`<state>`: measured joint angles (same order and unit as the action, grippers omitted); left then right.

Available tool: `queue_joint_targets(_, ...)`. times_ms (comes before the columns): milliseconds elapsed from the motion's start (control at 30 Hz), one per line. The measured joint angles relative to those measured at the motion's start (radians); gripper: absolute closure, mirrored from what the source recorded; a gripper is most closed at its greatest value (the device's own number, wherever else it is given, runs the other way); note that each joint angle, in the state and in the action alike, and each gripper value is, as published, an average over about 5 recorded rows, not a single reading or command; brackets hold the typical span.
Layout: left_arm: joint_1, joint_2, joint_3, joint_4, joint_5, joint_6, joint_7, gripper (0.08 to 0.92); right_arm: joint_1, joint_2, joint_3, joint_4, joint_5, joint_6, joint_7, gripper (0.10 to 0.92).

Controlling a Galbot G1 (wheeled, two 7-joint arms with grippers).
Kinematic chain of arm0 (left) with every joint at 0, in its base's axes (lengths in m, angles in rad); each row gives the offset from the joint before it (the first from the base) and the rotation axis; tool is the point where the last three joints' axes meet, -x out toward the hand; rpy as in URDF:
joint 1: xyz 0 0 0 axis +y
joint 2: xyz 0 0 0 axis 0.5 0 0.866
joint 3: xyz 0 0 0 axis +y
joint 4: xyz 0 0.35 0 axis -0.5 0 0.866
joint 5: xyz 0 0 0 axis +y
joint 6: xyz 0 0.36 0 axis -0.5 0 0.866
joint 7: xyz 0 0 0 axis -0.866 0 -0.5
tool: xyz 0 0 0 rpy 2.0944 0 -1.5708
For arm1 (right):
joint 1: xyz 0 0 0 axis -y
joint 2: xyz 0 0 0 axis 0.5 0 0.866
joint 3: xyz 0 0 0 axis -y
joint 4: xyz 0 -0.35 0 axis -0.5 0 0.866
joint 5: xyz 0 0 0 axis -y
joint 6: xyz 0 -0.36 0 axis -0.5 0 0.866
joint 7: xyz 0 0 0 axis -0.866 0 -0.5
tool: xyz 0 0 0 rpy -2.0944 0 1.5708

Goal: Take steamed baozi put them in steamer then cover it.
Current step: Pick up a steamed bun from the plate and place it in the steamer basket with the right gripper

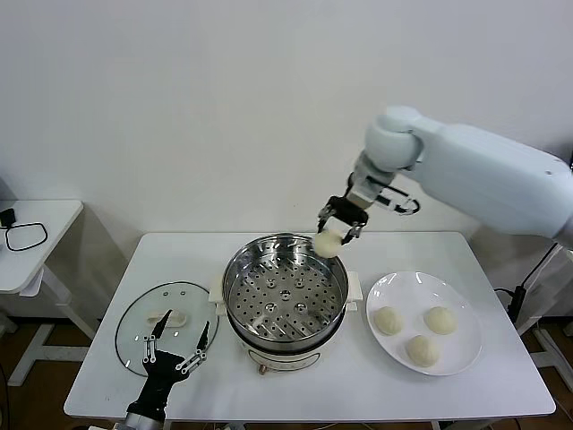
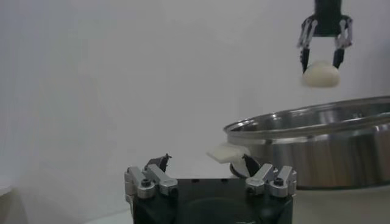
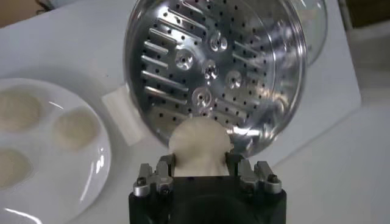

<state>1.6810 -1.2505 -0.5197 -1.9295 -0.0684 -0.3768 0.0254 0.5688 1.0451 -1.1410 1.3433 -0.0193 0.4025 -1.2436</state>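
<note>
Above the steamer's (image 1: 285,296) far rim, the right gripper (image 1: 340,225) grasps one baozi (image 1: 327,243); beside the cover (image 1: 161,325), the left gripper (image 1: 179,345) waits released.

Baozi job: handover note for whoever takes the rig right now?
Right gripper: shut on a baozi, held in the air above the steamer's far-right rim, not yet released.
Left gripper: open, idle at the front left of the table, over the near edge of the cover.
Cover lies flat on the table left of the steamer.
Steamer tray holds no baozi so far.
Three baozi sit on the white plate, right of the steamer.
Done: first baozi picked up.
Left: drop it in, move the other three, put the cover on.
</note>
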Motion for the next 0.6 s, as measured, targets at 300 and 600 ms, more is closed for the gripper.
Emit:
queue_joint_targets(300, 0.000, 0.007, -0.005, -0.002, -0.005, -0.001, -0.002, 0.177, -0.070, 0.128, -0.019, -0.098, -0.092, 0.030, 0.026, 0.440)
queue_joint_targets(600, 0.000, 0.007, -0.007, 0.000, -0.008, -0.005, -0.003, 0.177, -0.124, 0.222, -0.021, -0.182, -0.157, 0.057, 0.050, 0.429)
